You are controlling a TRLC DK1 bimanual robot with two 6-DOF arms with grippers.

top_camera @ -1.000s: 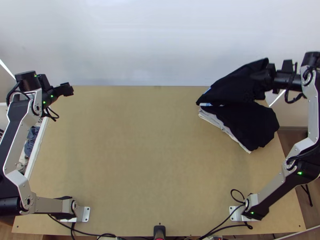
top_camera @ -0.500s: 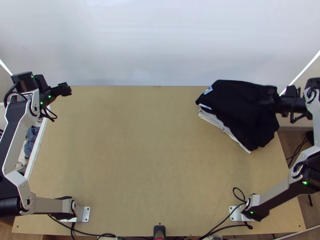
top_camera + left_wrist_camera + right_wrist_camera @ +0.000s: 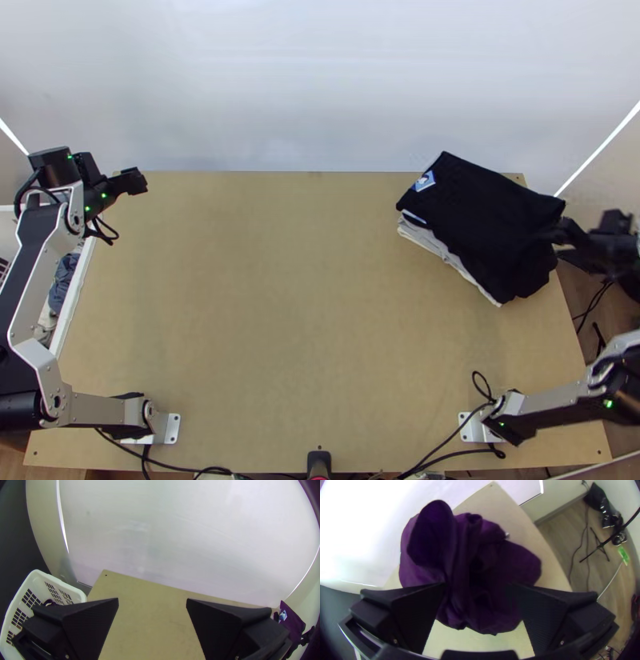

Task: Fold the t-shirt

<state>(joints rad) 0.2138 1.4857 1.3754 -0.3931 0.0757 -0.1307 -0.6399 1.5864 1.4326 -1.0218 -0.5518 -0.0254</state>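
Black t-shirt (image 3: 488, 200) is stacked on pale cloth (image 3: 432, 243); left pincer (image 3: 139, 181) and right pincer (image 3: 563, 237) are spread wide.

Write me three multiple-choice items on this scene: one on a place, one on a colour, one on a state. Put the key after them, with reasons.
1. Where on the light wooden table does the folded black cloth shirt lie?
A) Near left corner
B) Far right part
C) Middle of the near edge

2. What colour is the plastic basket with grid openings?
A) Red
B) Green
C) White

3. How does the black left pincer stand?
A) Open
B) Closed
C) Clamped on cloth

Key:
1: B, the top view shows the shirt at upper right.
2: C, the basket's rim and walls are white in the left wrist view.
3: A, its two wide fingers stand well apart.
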